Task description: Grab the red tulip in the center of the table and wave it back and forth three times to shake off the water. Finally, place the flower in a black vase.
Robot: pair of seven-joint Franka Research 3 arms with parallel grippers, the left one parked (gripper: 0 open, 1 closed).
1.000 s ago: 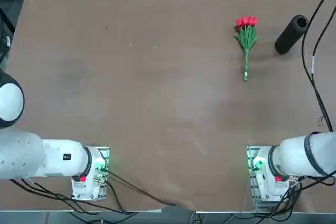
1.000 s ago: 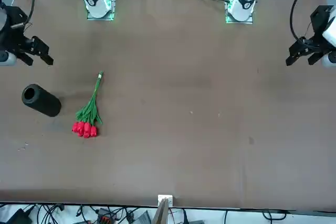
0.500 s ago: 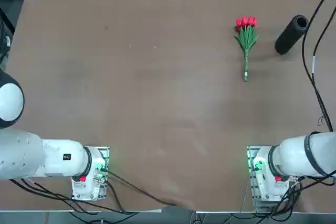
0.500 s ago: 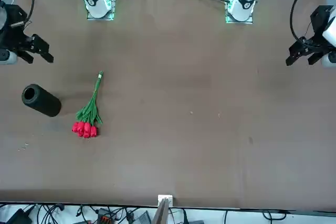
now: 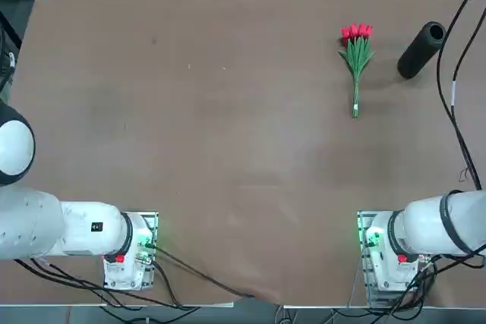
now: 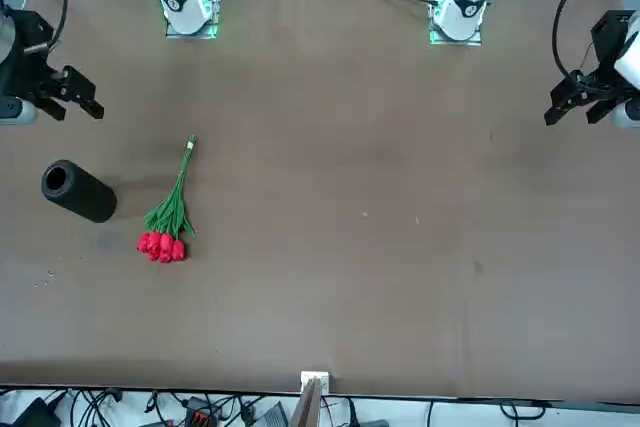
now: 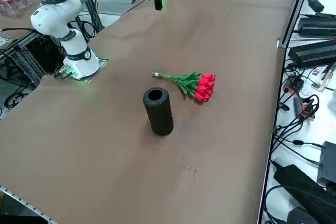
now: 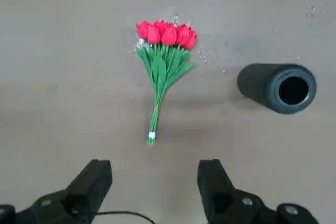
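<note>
Right pincer [image 8: 155, 182] — spread wide, holding nothing, hovering above the worktop [image 5: 190, 149], short of the stem end, likely lining up a stem grasp. Red tulip [image 5: 356, 55] — lying flat, far right, blooms to 12 o'clock. Black vase [image 5: 421, 49] — upright at the tulip's 3 o'clock, apart; mouth upward, so insertion looks feasible.
</note>
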